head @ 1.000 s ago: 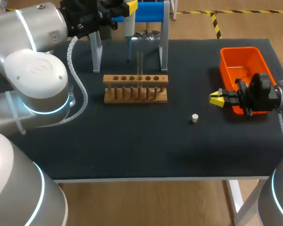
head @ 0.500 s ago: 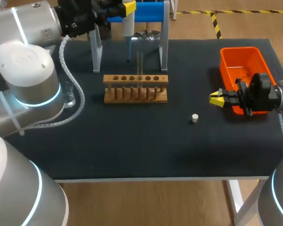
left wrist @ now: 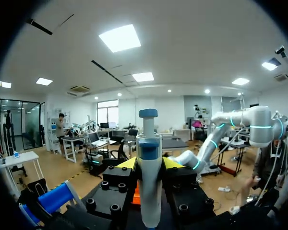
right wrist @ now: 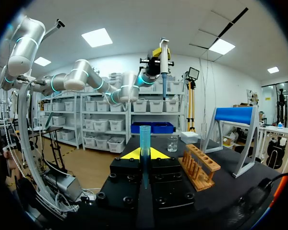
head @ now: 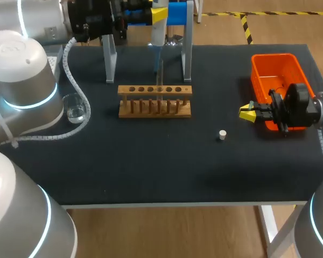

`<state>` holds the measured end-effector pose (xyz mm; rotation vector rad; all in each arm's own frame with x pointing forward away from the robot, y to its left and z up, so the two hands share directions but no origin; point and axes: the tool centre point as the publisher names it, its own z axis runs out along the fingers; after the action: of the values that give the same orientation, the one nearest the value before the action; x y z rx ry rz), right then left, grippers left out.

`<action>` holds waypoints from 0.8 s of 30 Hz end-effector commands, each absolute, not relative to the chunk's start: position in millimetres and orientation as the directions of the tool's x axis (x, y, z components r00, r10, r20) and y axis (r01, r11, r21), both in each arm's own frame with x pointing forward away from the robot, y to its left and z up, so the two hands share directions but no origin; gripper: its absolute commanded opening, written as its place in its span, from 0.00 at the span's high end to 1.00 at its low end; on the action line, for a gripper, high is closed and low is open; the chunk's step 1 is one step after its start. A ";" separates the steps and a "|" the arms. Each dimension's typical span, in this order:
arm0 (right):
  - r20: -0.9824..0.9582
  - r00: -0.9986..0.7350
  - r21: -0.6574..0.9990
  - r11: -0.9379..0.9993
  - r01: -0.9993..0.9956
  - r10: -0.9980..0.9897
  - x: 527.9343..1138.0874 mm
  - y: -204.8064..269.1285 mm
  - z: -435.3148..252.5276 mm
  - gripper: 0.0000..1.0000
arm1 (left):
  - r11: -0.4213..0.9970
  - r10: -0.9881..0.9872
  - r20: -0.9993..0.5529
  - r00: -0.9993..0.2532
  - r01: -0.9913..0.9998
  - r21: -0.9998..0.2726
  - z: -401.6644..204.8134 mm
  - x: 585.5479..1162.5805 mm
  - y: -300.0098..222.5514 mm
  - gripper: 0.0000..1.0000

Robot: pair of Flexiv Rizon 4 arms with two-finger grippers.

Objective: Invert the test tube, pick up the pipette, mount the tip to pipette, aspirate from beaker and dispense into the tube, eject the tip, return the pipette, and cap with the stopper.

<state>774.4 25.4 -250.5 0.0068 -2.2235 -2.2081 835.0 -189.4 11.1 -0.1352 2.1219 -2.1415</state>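
My left end effector (left wrist: pixel 149 165) grips the white, blue-capped pipette (left wrist: pixel 148 182) upright above the wooden rack (head: pixel 154 100) on the dark tabletop (head: pixel 151 166). My right end effector (right wrist: pixel 144 154) clamps a slim blue tube (right wrist: pixel 144 139) beside the orange bin (head: pixel 277 75), with the white stopper (head: pixel 222 135) nearby.

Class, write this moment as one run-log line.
left gripper: shut on pipette, by blue stand | right gripper: shut on blue tip, beside orange bin | stopper: on table
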 end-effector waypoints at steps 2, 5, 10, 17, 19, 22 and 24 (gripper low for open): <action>0.002 -1.000 1.000 0.009 0.002 -0.007 773.5 25.1 -250.1 1.00 | 0.005 -0.153 -0.057 -0.987 0.057 -0.998 12.9 825.9 -195.9 1.00; 0.002 -1.000 1.000 0.009 0.002 -0.007 773.5 25.1 -250.1 1.00 | -0.001 -0.175 -0.082 -0.981 0.084 -0.996 11.9 817.4 -200.0 1.00; 0.002 -1.000 1.000 0.009 0.002 -0.007 773.5 25.1 -250.1 1.00 | -0.027 -0.184 -0.107 -0.977 0.114 -0.993 6.7 808.7 -206.3 1.00; 0.002 -1.000 1.000 0.009 0.002 -0.007 773.5 25.1 -250.1 1.00 | -0.046 -0.163 -0.094 -0.982 0.102 -0.994 5.8 803.8 -213.7 1.00; 0.002 -1.000 1.000 0.009 0.002 -0.007 773.5 25.1 -250.1 1.00 | -0.045 -0.156 -0.094 -0.983 0.102 -0.994 6.0 802.9 -215.2 1.00; 0.002 -1.000 1.000 0.009 0.002 -0.007 773.5 25.1 -250.1 1.00 | -0.050 -0.149 -0.092 -0.985 0.101 -0.994 4.5 802.2 -215.7 1.00; 0.002 -1.000 1.000 0.009 0.002 -0.007 773.5 25.1 -250.1 1.00 | -0.054 -0.146 -0.087 -0.985 0.096 -0.994 3.2 802.1 -215.9 1.00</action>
<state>774.4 25.4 -250.5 0.0067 -2.2236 -2.2081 800.1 -215.0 4.9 -0.0601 2.0432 -2.1591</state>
